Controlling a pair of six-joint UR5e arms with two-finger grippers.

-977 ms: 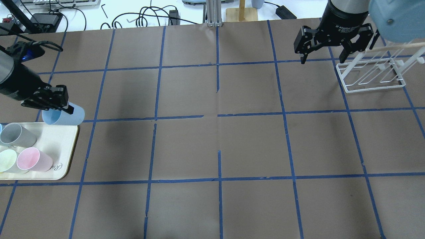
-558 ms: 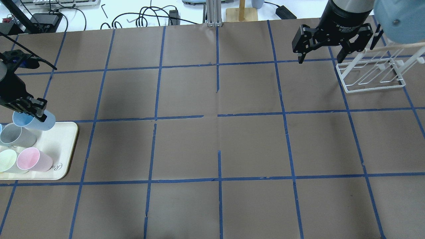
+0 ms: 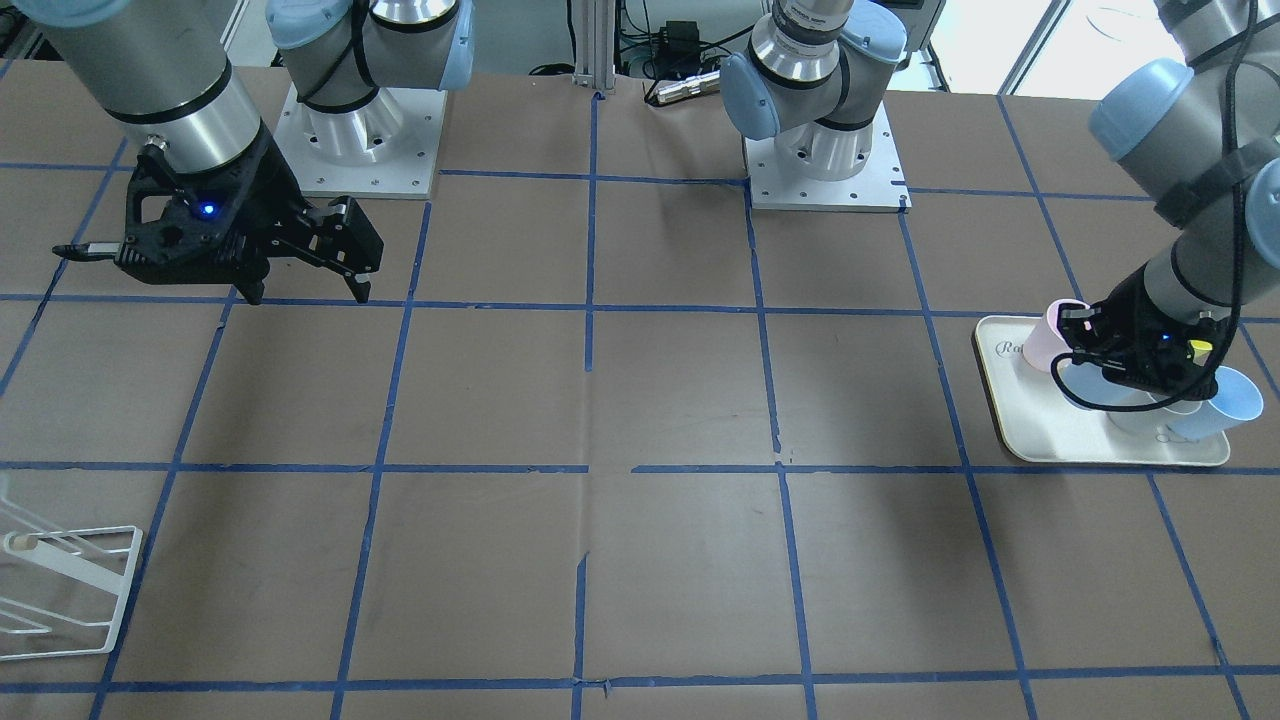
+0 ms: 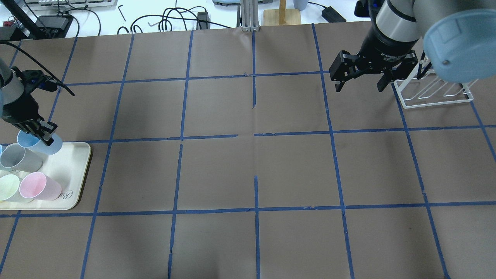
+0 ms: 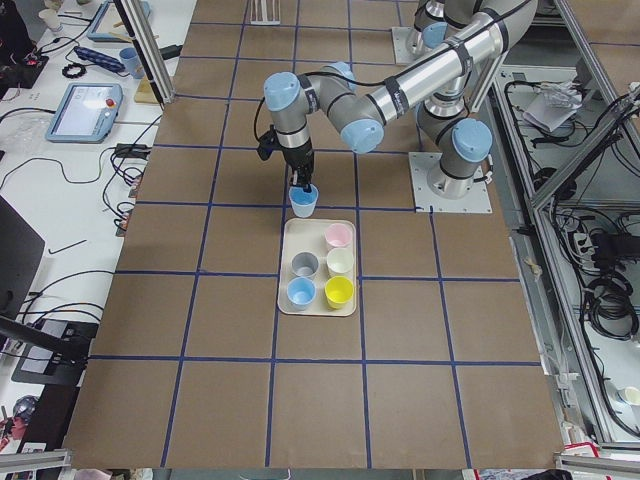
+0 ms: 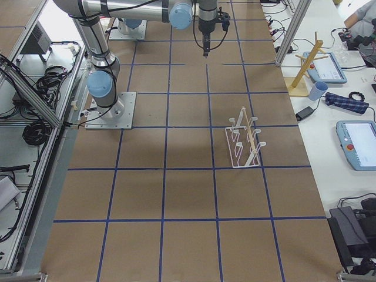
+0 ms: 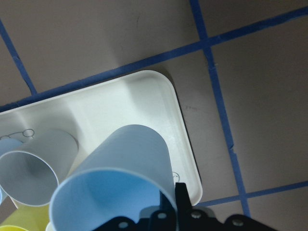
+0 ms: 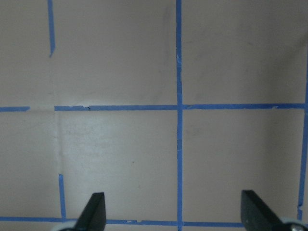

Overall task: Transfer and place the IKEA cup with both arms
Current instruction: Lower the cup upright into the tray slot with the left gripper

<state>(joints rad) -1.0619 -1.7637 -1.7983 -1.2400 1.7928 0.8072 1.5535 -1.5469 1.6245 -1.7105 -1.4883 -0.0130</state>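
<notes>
The left gripper's (image 4: 38, 131) fingers (image 7: 180, 195) are clamped on the wall of the blue cup (image 4: 43, 142) close to its rim. One finger shows outside the wall in the wrist view and the other seems to sit inside, a pinch that leaves the cup's body free. The cup hangs mouth-up over the tray's (image 4: 73, 166) far edge, just beside the grey cup (image 4: 19, 158). From the side view I judge it raised off the tray rather than standing on it. The pink cup (image 4: 38, 186) stands on the tray's near side.

Well apart from the tray, across the table, the right gripper (image 4: 359, 88) hovers with its fingers (image 8: 94, 211) spread wide and nothing between them — most likely done with its part. Just beside it stands the wire rack (image 4: 434, 97); the probable end point is the tray.

The tray carries curly script starting "Ra", the rest unreadable. White print on the right gripper's body is too small to read
</notes>
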